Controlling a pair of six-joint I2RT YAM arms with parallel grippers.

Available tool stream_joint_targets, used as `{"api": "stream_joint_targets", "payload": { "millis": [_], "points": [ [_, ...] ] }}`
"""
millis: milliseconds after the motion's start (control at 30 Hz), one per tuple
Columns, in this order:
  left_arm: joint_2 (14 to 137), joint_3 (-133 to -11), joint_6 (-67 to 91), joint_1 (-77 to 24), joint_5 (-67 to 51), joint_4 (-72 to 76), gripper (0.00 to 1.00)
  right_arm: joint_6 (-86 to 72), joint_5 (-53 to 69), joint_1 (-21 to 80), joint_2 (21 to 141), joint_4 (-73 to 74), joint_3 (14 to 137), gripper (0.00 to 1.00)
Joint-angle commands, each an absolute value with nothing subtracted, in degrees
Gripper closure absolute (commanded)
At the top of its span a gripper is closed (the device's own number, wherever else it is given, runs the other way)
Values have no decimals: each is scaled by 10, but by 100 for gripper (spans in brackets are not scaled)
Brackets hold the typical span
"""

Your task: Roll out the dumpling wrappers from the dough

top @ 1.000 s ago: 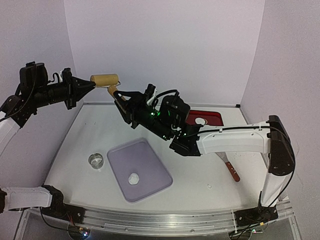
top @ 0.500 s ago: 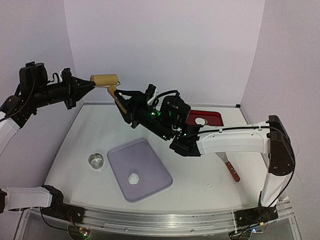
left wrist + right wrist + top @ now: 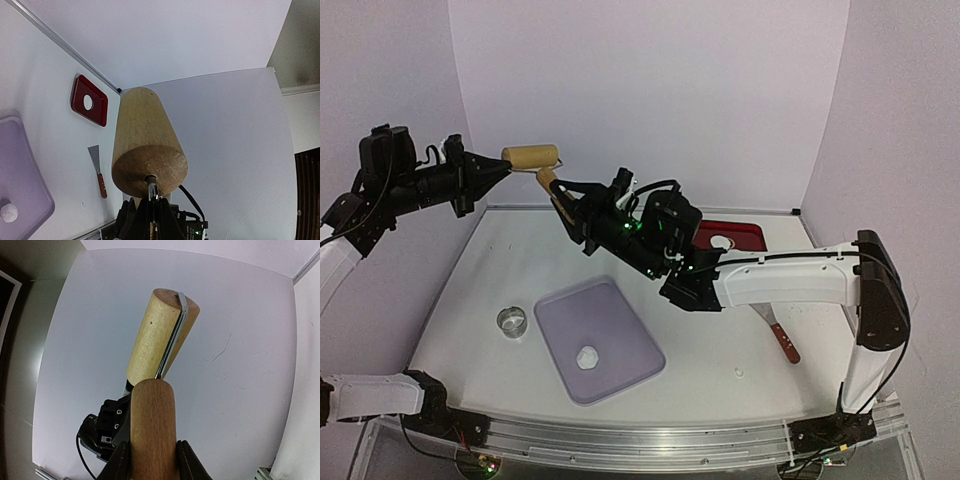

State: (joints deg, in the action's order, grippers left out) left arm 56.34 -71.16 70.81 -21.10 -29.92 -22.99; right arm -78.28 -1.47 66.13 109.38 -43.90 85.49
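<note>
A wooden roller is held high above the table by both grippers. Its pale head (image 3: 530, 158) lies level; the darker handle (image 3: 548, 183) slants down to the right. My left gripper (image 3: 503, 165) is shut on the metal axle at the head's left end, as the left wrist view shows (image 3: 151, 210) under the head (image 3: 145, 145). My right gripper (image 3: 568, 207) is shut on the handle (image 3: 152, 430). A small white dough lump (image 3: 587, 356) sits on the purple board (image 3: 620, 320). One round white wrapper (image 3: 721, 242) lies in the red tray (image 3: 745, 236).
A metal ring cutter (image 3: 512, 321) stands left of the board. A scraper with a red handle (image 3: 782, 340) lies at the right, under the right arm. A tiny white scrap (image 3: 738, 373) lies near the front right. Walls close the table on three sides.
The roller and both grippers have shifted very slightly up and right. The dough lump and the other things have not moved.
</note>
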Motion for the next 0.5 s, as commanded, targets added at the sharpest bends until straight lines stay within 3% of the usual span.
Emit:
{"api": "stream_joint_targets", "payload": {
  "millis": [0, 67, 200, 267, 467],
  "points": [
    [564, -708, 703, -214, -307, -201, 98, -787, -4, 660, 1085, -478, 877, 100],
    [564, -710, 697, -214, -305, -209, 89, -785, -4, 660, 1079, -473, 871, 100],
    [559, -724, 668, -214, -290, -255, 55, -776, -19, 658, 1051, -438, 844, 100],
    [552, -730, 648, -214, -275, -291, 44, -773, -28, 653, 1026, -403, 821, 100],
    [539, -737, 564, -213, -226, -423, 34, -752, -39, 629, 927, -261, 754, 100]
  ]
}}
